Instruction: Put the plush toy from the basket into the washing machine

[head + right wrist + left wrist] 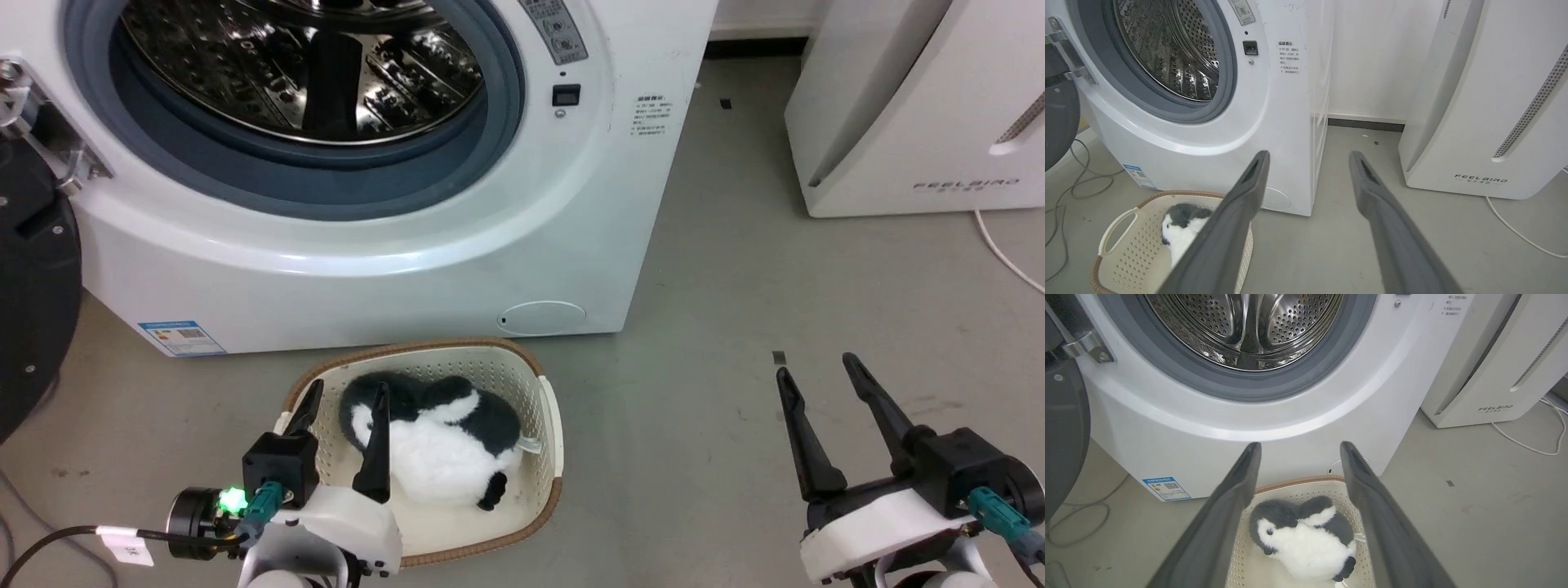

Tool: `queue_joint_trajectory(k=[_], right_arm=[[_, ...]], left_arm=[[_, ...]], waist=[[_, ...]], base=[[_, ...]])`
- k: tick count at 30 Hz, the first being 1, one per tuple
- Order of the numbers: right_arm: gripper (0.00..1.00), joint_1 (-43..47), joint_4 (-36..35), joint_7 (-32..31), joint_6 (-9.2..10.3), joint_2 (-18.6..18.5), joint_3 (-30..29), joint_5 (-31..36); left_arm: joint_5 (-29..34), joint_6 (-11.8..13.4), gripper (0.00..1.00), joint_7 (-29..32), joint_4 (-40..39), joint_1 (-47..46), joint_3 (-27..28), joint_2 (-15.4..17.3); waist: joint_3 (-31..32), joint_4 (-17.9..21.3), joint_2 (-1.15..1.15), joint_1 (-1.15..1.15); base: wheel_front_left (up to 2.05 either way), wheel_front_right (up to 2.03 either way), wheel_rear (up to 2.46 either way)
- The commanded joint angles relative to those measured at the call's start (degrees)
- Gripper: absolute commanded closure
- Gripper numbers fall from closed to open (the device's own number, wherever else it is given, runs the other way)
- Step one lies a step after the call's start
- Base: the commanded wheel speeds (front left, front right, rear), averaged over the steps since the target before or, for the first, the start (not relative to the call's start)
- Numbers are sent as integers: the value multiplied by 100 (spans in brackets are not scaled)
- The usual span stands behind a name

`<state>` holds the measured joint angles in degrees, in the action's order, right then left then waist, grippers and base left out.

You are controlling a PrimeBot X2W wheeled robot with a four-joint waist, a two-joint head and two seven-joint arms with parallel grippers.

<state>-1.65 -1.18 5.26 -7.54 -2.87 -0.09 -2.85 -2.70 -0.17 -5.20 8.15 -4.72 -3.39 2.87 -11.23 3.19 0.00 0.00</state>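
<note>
Our left gripper [349, 386] hangs over the basket [553, 425], fingers apart, to grab the plush toy [445, 453] lying inside. Behind the basket the washing machine [408, 269] stands open. Our right gripper [816, 365] waits well right of the basket, fingers apart too.

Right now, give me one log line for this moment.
toy: in basket | left gripper: open, above basket | right gripper: open, above floor | washer: door open

Washing machine [367, 269] opening clear, door [33, 286] aside
</note>
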Motion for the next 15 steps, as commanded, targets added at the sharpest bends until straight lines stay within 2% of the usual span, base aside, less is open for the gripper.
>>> queue_joint_trajectory(k=[1,15], right_arm=[[0,-119,-52,73,2,0,0,-67],[0,-290,-177,239,3,0,87,-202]], left_arm=[[21,-20,0,-74,85,-135,-30,16],[90,-65,0,-241,874,-637,-170,116]], waist=[[-81,39,0,0],[-603,253,0,0]], base=[[0,0,0],[0,0,0]])
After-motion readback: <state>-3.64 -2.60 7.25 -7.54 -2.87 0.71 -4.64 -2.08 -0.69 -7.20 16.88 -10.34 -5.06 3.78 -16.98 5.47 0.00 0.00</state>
